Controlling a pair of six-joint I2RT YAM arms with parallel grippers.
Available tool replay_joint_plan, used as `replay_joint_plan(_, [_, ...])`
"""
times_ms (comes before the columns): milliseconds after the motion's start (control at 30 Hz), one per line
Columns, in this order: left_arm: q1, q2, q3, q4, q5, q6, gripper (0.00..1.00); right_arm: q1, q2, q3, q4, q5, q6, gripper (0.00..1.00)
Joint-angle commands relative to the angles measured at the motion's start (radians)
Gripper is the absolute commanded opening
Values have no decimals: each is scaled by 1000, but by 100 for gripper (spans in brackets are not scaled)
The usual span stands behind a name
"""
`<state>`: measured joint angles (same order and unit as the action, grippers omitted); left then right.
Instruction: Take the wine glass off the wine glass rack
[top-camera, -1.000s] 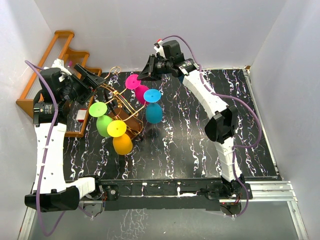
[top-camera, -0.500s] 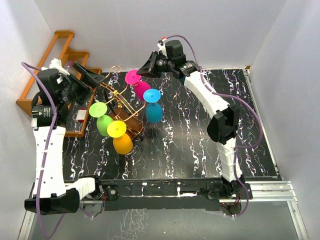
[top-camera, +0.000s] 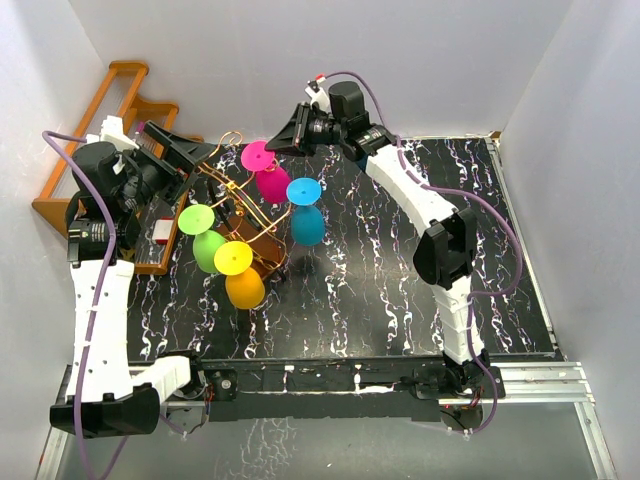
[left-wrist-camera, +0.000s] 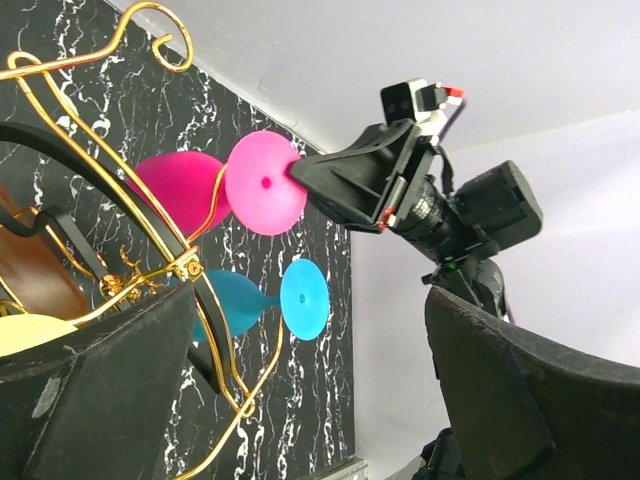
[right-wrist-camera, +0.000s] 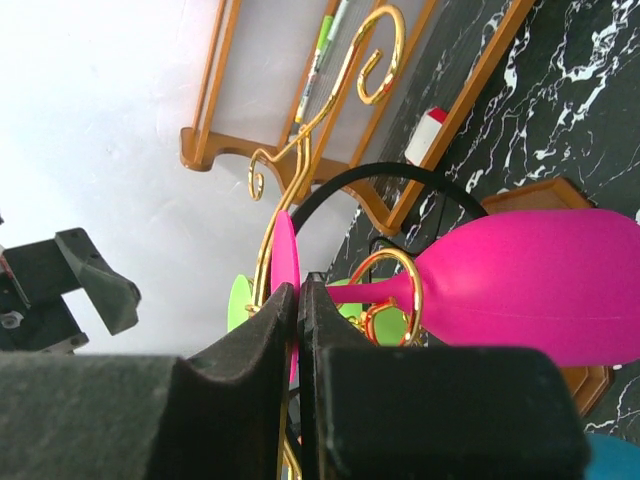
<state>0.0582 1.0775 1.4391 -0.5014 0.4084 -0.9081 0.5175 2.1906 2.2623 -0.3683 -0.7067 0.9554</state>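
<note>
Right gripper (right-wrist-camera: 298, 292) is clamping the thin round foot of the pink wine glass (top-camera: 272, 183). Its two black fingers are pressing nearly together on the disc's edge.

The pink wine glass is hanging upside down at the far side of the wine glass rack (top-camera: 235, 190). Its slim stem is passing through a gold wire ring, and its smooth tulip bowl is pointing down at the table top.

Left gripper (top-camera: 200, 158) is hovering at the rack's left side with its fingers spread wide apart and holding nothing. A curved gold wire and a black arc are showing between its fingers in the left wrist view.

The rack is showing as thin shiny gold-copper wire with curled scroll ends over a glossy brown base.

Four glasses are hanging on it, all opaque with a matte, plastic look and flat disc feet:
- the pink one
- one blue glass (top-camera: 307, 225)
- one green glass (top-camera: 208, 248)
- one yellow-footed orange glass (top-camera: 245, 288)

Two arms are showing, both white with black joints.

The table (top-camera: 400, 280) is showing a glossy black top with white marble veins. One orange-brown wooden stepped shelf (top-camera: 125, 85) is sitting at the far left corner.
</note>
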Motion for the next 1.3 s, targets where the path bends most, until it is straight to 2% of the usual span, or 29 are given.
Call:
replay_joint_plan(0, [-1, -15, -2, 56, 38, -23, 95, 13, -78, -26, 47, -73, -22, 8])
replay_joint_plan(133, [-1, -9, -2, 57, 40, -31, 97, 22, -118, -76, -5, -86, -73, 8])
replay_joint_plan(400, [-2, 10, 6, 94, 84, -49, 97, 17, -279, -245, -22, 63, -107, 8])
replay_joint_plan(600, [-2, 11, -27, 193, 119, -94, 97, 10, -362, -262, -80, 273, -182, 8])
replay_joint_plan(733, [-1, 45, 11, 206, 135, -99, 97, -2, -366, -218, -109, 438, -279, 8])
replay_joint_plan(867, [-1, 99, 57, 233, 184, -123, 97, -7, -392, -189, -111, 634, -442, 8])
replay_joint_plan(1000, [-2, 129, 64, 327, 244, -204, 97, -6, -541, -293, 1, 722, -668, 8])
replay_joint_plan(1167, [-15, 204, 127, 376, 400, -302, 97, 23, -829, -580, 213, 695, -993, 8])
replay_joint_plan(1267, [-62, 222, 173, 328, 446, -279, 93, 51, -997, -743, 241, 540, -1171, 8])
